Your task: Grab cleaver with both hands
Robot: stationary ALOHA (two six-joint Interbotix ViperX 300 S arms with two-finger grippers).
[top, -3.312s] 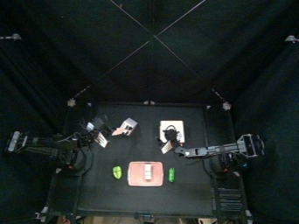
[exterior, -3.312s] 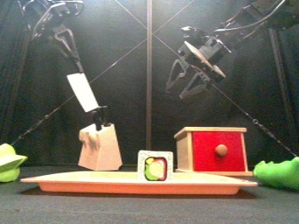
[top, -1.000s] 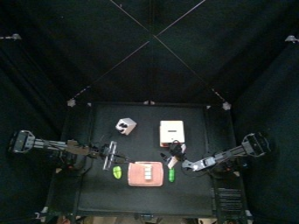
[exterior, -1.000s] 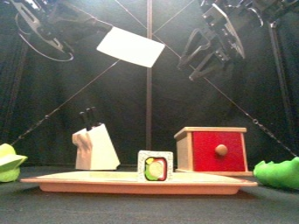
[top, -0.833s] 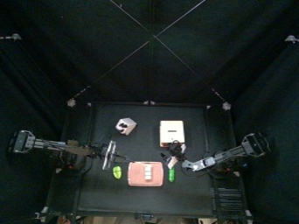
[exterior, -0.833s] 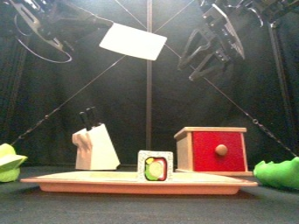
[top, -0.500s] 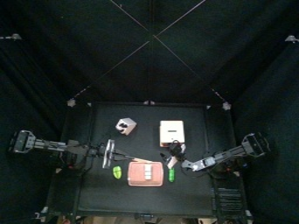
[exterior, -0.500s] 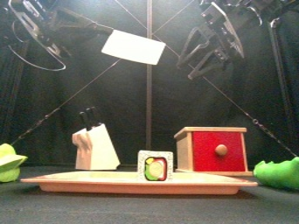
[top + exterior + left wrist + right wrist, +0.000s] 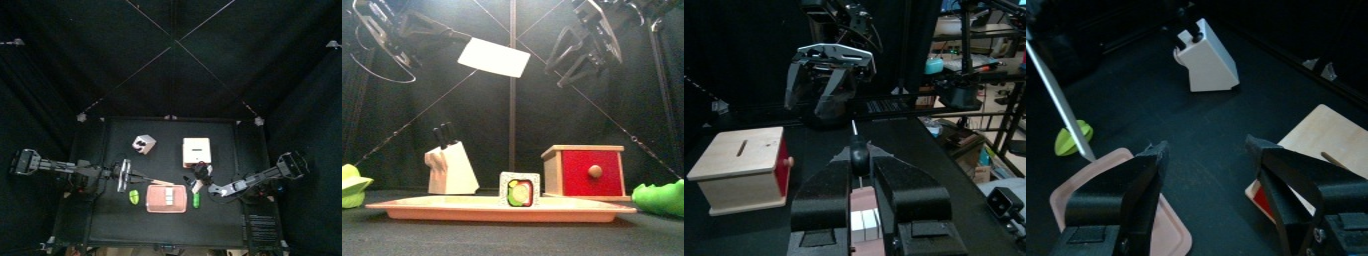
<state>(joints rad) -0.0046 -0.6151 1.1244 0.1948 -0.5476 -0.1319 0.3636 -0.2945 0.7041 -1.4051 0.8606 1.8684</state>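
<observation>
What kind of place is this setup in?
Probably a robotics lab test pen: black curtains enclose a small black table with toy props such as a knife block and a red-fronted wooden box.

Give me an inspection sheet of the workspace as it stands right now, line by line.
Surface: black table, no spills seen.
Job's things: cleaver held aloft above the table, its white blade tilted; only one gripper is on it.
Clutter: pink tray with a roll piece on it; green pieces at either side; knife block; wooden box with a red front.
Grippers: left gripper shut on the cleaver's handle; right gripper open, raised, apart from the blade.
Cables: a loop hangs by the left arm, clear of the blade.
Surroundings: black curtains; shelves show beyond in the left wrist view.
</observation>
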